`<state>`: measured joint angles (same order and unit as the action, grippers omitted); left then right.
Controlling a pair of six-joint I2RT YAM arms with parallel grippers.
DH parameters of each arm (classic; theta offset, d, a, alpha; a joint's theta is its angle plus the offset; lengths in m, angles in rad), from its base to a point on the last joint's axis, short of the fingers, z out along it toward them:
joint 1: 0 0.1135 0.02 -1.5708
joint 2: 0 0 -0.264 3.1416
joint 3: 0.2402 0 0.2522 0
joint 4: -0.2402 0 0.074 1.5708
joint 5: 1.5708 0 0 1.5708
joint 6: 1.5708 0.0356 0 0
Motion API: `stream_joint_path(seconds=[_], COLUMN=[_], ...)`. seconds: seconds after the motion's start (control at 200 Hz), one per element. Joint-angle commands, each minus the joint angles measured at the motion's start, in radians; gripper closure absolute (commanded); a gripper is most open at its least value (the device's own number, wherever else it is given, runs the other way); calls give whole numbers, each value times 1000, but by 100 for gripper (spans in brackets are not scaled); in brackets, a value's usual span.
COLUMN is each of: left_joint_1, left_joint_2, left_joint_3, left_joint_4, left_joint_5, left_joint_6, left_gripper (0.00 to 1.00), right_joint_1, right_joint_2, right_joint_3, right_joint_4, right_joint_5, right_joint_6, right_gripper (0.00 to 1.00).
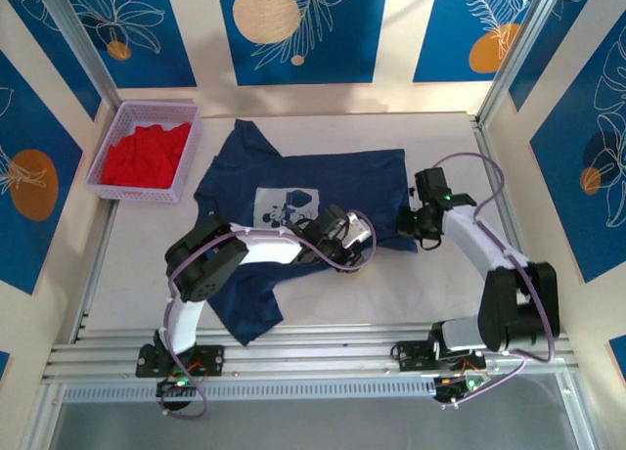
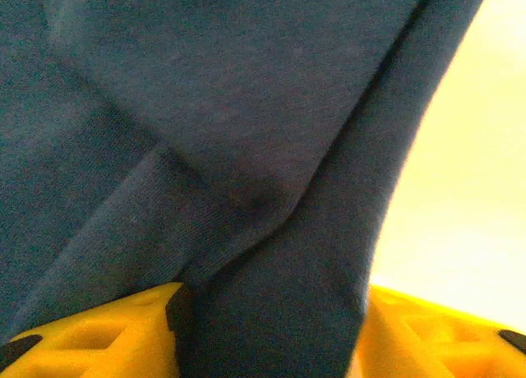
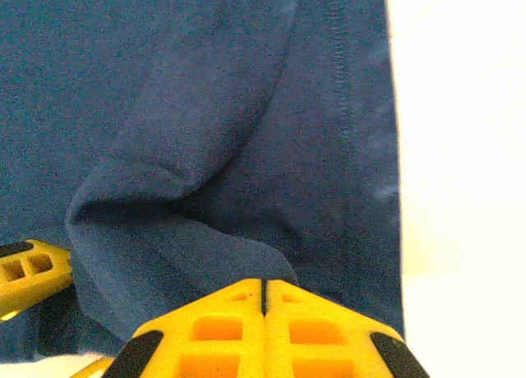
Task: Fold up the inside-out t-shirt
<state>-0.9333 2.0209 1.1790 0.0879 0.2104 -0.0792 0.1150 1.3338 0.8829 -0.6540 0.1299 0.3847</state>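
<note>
Lying spread on the bench (image 1: pixel 391 298), right of a basket (image 1: pixel 108 186) of red cloth (image 1: pixel 145 155), the inside-out t-shirt (image 1: pixel 337 181) occupies the centre. At its lower part the left tool (image 1: pixel 352 240) clamps a bunched fold; the right tool (image 1: pixel 423 225), fingers (image 3: pixel 234 324) pressed together, is above its right edge.

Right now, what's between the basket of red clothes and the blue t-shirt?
Just bare white table, between the lavender basket and the navy t-shirt, in the top view.
</note>
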Motion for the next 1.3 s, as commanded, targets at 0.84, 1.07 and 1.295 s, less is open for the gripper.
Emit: stream_joint_path(seconds=[0.84, 1.07, 1.295], left_joint_1=[11, 10, 11], left_joint_2=[50, 44, 45], left_joint_3=[-6, -7, -9], left_joint_4=[-103, -105, -104], left_joint_5=[32, 35, 34], left_joint_6=[-16, -16, -13], left_gripper=[46, 46, 46], right_joint_1=[11, -34, -40], right_joint_2=[-104, 164, 380], right_joint_3=[-154, -6, 131], right_joint_4=[109, 220, 266], right_joint_5=[27, -39, -112], right_joint_6=[206, 151, 132], right_gripper=[59, 60, 59])
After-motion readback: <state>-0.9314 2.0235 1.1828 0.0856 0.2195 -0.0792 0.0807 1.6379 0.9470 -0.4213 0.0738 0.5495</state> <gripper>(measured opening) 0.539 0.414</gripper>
